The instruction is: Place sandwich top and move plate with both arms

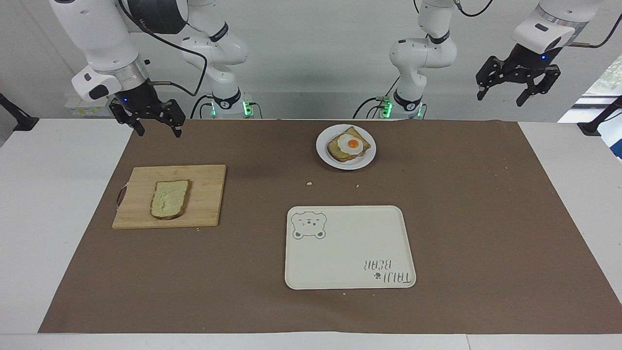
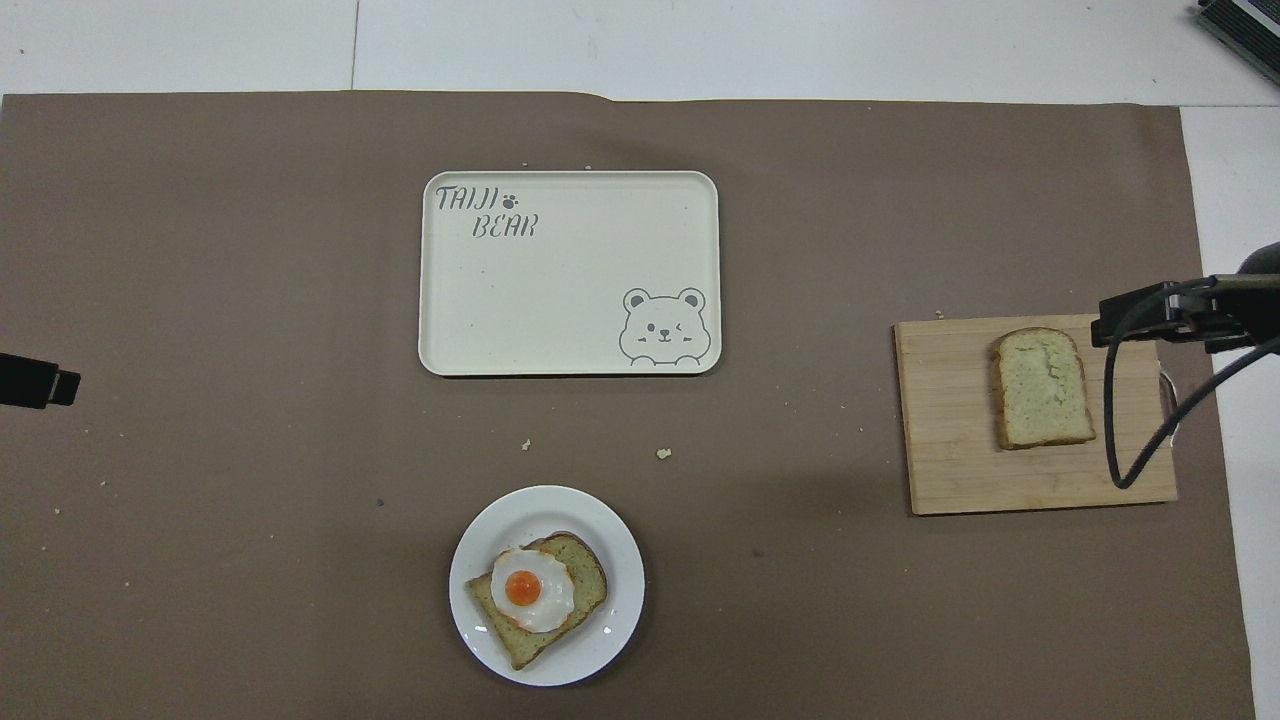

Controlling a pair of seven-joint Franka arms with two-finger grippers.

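Observation:
The sandwich top [image 1: 169, 199], a pale bread slice with a brown crust, lies flat on a wooden cutting board [image 1: 209, 194] at the right arm's end of the table; it also shows in the overhead view [image 2: 1042, 387]. The round white plate [image 1: 324, 151] stands near the robots and bears a toast slice with a fried egg [image 1: 351, 144]; the plate also shows in the overhead view [image 2: 620, 560]. My right gripper [image 1: 158, 128] hangs open and empty in the air over the mat's edge by the board. My left gripper [image 1: 500, 93] hangs open and empty, high over the left arm's end of the table.
A cream rectangular tray [image 1: 350, 262] with a bear drawing lies farther from the robots than the plate. A brown mat [image 1: 486, 218] covers the table. A few crumbs [image 1: 308, 183] lie between plate and tray. The right arm's cable [image 2: 1120, 430] hangs over the board in the overhead view.

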